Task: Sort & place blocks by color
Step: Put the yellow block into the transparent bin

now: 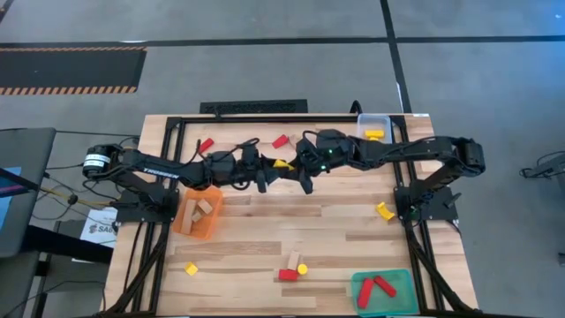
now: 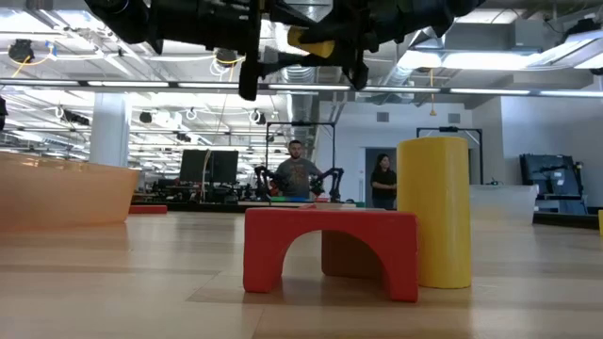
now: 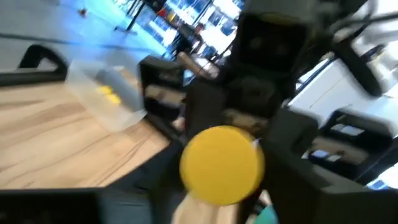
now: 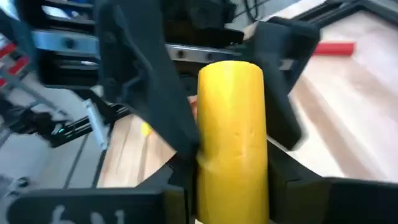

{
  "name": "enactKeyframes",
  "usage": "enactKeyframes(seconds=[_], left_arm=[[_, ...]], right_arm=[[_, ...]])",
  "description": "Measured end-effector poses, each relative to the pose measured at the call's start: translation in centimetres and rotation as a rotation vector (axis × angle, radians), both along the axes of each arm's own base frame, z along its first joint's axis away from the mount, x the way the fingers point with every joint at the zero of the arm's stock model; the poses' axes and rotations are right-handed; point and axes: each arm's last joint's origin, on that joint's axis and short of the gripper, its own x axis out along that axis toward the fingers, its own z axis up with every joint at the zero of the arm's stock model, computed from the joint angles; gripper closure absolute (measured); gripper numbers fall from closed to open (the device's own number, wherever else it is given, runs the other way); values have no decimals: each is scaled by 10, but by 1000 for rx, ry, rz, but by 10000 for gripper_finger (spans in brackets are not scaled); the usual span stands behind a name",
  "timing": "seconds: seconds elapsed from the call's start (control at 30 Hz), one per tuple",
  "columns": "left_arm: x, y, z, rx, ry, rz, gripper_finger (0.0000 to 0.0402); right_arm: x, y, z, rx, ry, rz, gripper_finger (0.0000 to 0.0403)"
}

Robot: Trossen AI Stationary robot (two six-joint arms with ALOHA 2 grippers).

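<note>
Above the middle of the bench (image 1: 265, 221) the two tools meet — the right tool (image 4: 233, 180) clenched on a yellow cylinder (image 4: 231, 124) (held well clear of the wood), the left tool (image 1: 262, 179) facing its end; whether that one is released or clenched I cannot tell. Other blocks lie scattered — a red arch (image 2: 330, 247) beside an upright yellow cylinder block (image 2: 433, 209).

Legible letters, "SA…", on a white sheet at the left of the bench.
</note>
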Motion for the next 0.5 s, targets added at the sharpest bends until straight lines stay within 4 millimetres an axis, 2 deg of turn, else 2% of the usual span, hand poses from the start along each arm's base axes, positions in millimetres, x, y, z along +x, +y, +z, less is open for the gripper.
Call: enactKeyframes(seconds=[0.13, 0.23, 0.37, 0.5], left_arm=[[0, 0, -7, -10, 68, -18, 125], [-2, 6, -9, 29, 116, -50, 85], [-18, 22, 0, 17, 183, -1, 61], [-40, 32, 5, 6, 309, 58, 58]], right_arm=[[-3, -6, -3, 40, 38, 52, 284], [-14, -12, -5, 69, 126, 49, 284], [-44, -20, -7, 42, 334, -12, 284], [-82, -30, -2, -69, 537, -205, 284]])
